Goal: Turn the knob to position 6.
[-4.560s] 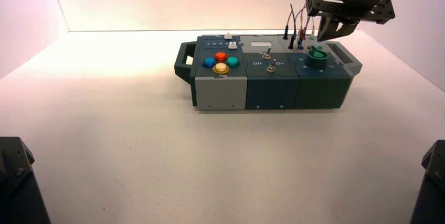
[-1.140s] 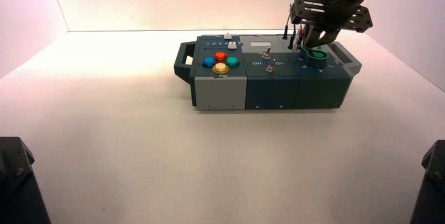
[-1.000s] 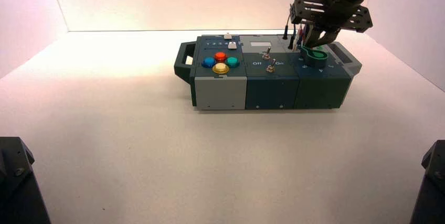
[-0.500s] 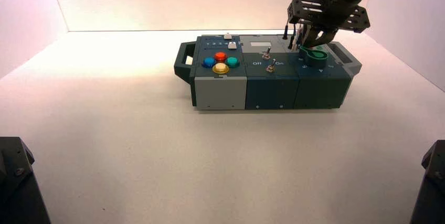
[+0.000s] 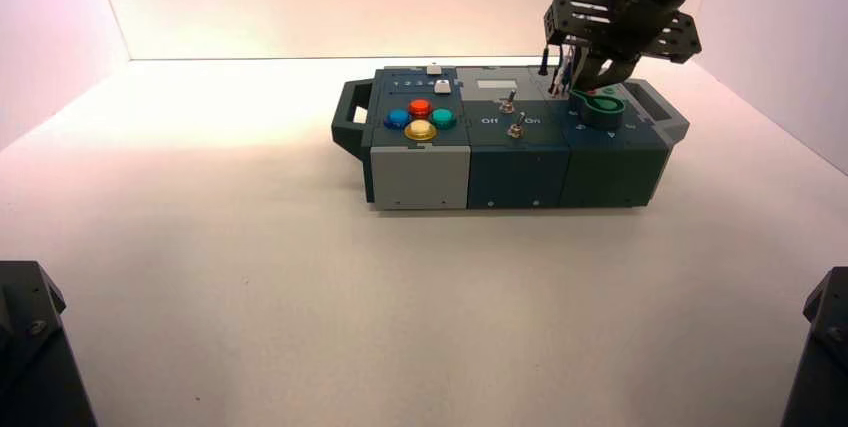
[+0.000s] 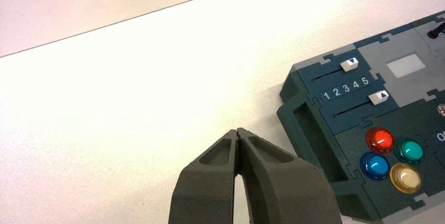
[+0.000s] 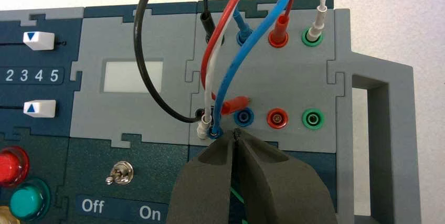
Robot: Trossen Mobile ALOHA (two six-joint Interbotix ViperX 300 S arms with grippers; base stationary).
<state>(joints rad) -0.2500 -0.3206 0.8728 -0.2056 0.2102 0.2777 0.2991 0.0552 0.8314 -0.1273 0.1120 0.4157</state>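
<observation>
The green knob (image 5: 603,109) sits on the right end of the box (image 5: 520,162), in front of the wire sockets. My right gripper (image 5: 592,85) hangs just above the knob's back left edge, shut, fingertips together. In the right wrist view the right gripper (image 7: 236,136) covers most of the knob (image 7: 237,198); only a thin green sliver shows in the slit between the fingers. The knob's position marks are hidden in that view. My left gripper (image 6: 239,132) is shut and empty, parked high off the box's left end.
Looping black, red, blue and white wires (image 7: 220,51) are plugged in just behind the knob, close to my right fingertips. Two metal toggle switches (image 5: 512,115) stand at mid box. The coloured push buttons (image 5: 420,119) and two sliders (image 6: 362,80) are at the left end.
Since the earliest frame my right gripper came down and left onto the knob, and the knob's lobe swung leftward. Over the last second the gripper crept slightly further left.
</observation>
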